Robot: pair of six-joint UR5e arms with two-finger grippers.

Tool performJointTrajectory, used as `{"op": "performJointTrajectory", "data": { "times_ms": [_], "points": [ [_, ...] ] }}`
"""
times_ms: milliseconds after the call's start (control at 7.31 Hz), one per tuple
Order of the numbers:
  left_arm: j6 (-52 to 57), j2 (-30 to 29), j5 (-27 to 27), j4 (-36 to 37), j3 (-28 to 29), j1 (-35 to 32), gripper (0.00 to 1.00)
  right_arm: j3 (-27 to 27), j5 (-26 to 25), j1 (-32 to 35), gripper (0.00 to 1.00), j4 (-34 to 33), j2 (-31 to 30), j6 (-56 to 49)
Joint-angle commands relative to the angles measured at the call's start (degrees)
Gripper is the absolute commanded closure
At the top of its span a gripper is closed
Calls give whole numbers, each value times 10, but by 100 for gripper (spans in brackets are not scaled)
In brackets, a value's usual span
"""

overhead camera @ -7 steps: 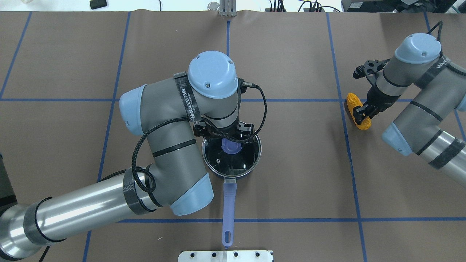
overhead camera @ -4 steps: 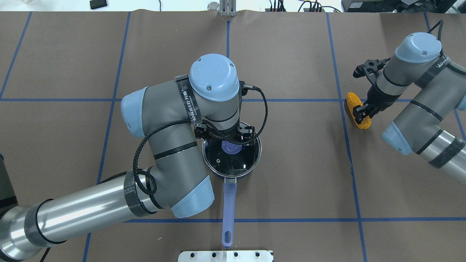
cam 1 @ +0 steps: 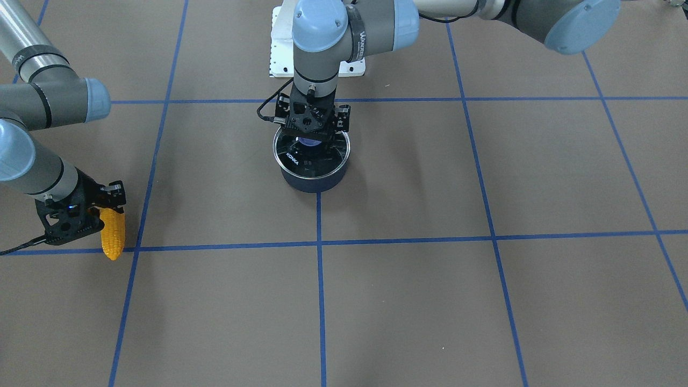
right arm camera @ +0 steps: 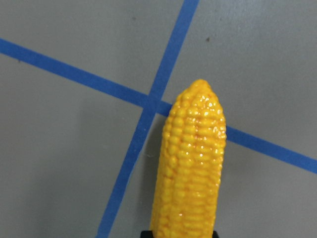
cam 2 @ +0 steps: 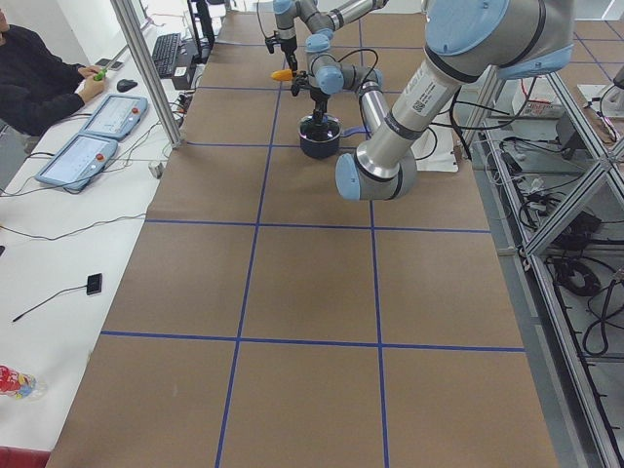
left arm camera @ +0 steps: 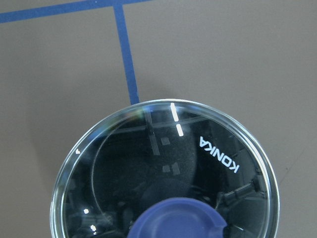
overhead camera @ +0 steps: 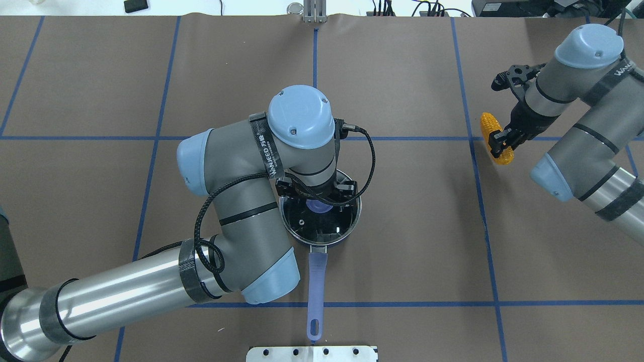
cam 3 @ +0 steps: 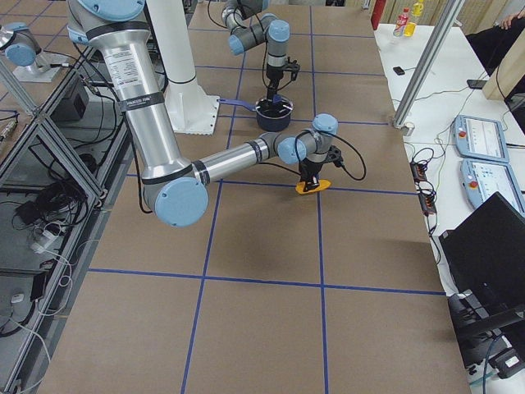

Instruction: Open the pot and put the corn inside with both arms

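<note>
The pot (overhead camera: 317, 281) stands mid-table, its purple-blue handle pointing toward the robot. It is closed by a glass lid (overhead camera: 322, 229) with a purple knob (overhead camera: 319, 205). My left gripper (overhead camera: 318, 199) hangs straight down over the knob with its jaws spread; no finger shows in the left wrist view, only the lid (left arm camera: 148, 163) and knob (left arm camera: 176, 220). My right gripper (overhead camera: 501, 142) is shut on the corn (overhead camera: 489, 125) and holds it a little above the table at the far right. The corn also shows in the right wrist view (right arm camera: 190, 168) and the front view (cam 1: 113, 239).
Blue tape lines grid the brown table cover. A white mounting plate (overhead camera: 312, 353) sits at the robot-side edge just past the handle's end. An operator (cam 2: 39, 78) sits at a side table with control pendants (cam 2: 78, 156).
My right gripper has lifted the corn off the table and carried it a little away from the robot. My left wrist has shifted slightly toward the robot over the lid. Pot and lid have not moved.
</note>
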Motion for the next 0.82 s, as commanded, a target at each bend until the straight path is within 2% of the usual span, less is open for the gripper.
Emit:
{"op": "performJointTrajectory", "data": {
  "times_ms": [0, 137, 684],
  "points": [
    [-2, 0, 0, -1, -1, 0, 34, 26, 1, 2, 74, -55, 39, 2],
    [-2, 0, -1, -1, -1, 0, 37, 35, 0, 2, 74, -87, 59, 3],
    [-1, 0, -4, -2, -13, -3, 43, 67, 7, -11, 74, -92, 75, 22]
  ]
}}
